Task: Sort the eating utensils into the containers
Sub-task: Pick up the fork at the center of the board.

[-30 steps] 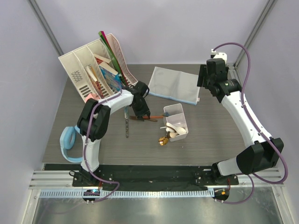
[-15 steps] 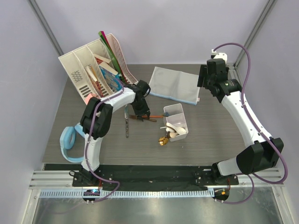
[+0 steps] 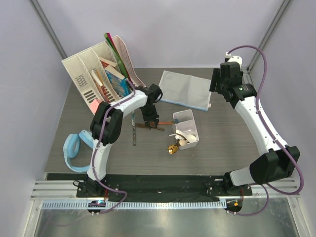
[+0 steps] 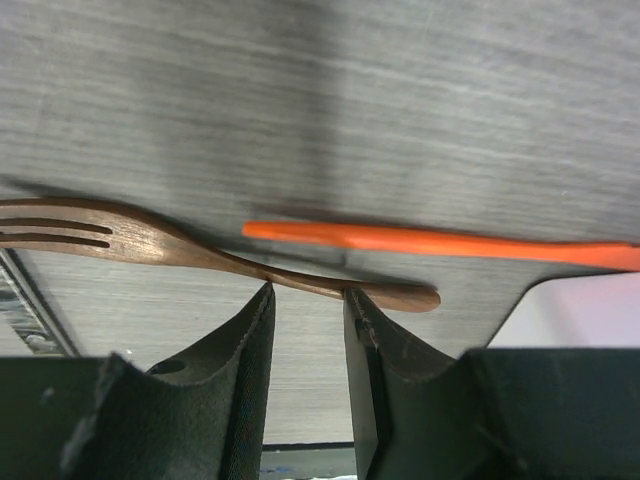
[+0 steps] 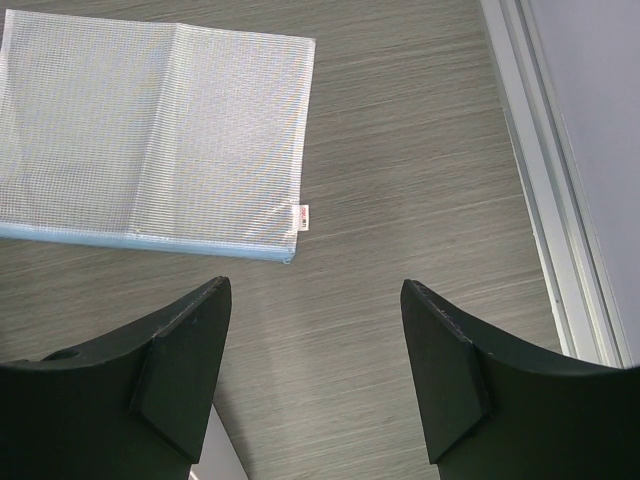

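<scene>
A wooden fork [image 4: 150, 243] lies on the table, its handle running across the tips of my left gripper [image 4: 308, 295], whose jaws stand a narrow gap apart with nothing between them. An orange-handled piece [image 4: 430, 243] lies just beyond the fork. From above, my left gripper [image 3: 149, 120] hangs over the fork [image 3: 148, 126]. A silver knife [image 3: 133, 131] lies to its left. The white container [image 3: 190, 117] holds white spoons, and a gold piece [image 3: 173, 148] lies at its near corner. My right gripper [image 5: 315, 290] is open and empty, high at the back right [image 3: 217, 83].
A white file organizer [image 3: 81, 74] with books and folders leans at the back left. A flat grey-blue mesh pouch [image 3: 185, 90] lies at the back, also in the right wrist view [image 5: 150, 130]. A light blue looped object [image 3: 73, 148] lies at the front left.
My left arm has shifted slightly to the right above the wooden fork. The fork, the other utensils and the right arm have not moved.
</scene>
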Action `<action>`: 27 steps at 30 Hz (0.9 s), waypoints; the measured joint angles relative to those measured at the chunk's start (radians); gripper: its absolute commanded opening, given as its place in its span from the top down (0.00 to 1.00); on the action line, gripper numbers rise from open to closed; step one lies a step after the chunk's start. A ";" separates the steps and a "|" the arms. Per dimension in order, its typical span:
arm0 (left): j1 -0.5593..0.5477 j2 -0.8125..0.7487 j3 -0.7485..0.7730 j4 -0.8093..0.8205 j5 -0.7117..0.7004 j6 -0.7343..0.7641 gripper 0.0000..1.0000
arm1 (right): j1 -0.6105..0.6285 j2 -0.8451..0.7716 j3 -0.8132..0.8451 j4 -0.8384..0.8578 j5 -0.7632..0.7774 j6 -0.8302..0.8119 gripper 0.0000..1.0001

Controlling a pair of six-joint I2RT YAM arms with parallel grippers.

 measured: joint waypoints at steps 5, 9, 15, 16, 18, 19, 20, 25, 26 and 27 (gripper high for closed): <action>-0.002 -0.080 -0.123 0.007 -0.008 0.016 0.60 | 0.000 0.000 0.000 0.000 -0.011 0.013 0.26; 0.000 -0.138 -0.202 -0.005 -0.042 0.011 0.59 | 0.000 0.000 0.000 0.000 -0.017 0.017 0.26; 0.011 -0.144 -0.190 -0.013 -0.074 0.000 0.59 | 0.000 0.000 0.000 0.000 -0.021 0.017 0.26; 0.012 -0.144 -0.187 -0.013 -0.077 -0.004 0.59 | 0.000 0.000 0.000 0.000 -0.021 0.018 0.26; 0.016 -0.144 -0.181 -0.011 -0.085 -0.011 0.59 | 0.000 0.000 0.000 0.000 -0.022 0.018 0.26; 0.016 -0.144 -0.181 -0.012 -0.089 -0.013 0.59 | 0.000 0.000 0.000 0.000 -0.022 0.018 0.26; 0.018 -0.144 -0.181 -0.012 -0.096 -0.015 0.59 | 0.000 0.000 0.000 0.000 -0.022 0.018 0.26; 0.038 -0.144 -0.190 -0.009 -0.106 -0.019 0.59 | 0.000 0.001 0.000 0.000 -0.023 0.018 0.26; 0.045 -0.144 -0.198 -0.008 -0.106 -0.020 0.60 | 0.000 0.002 0.000 0.000 -0.023 0.018 0.26; 0.050 -0.144 -0.204 -0.008 -0.106 -0.020 0.60 | 0.000 0.003 0.000 0.000 -0.024 0.018 0.26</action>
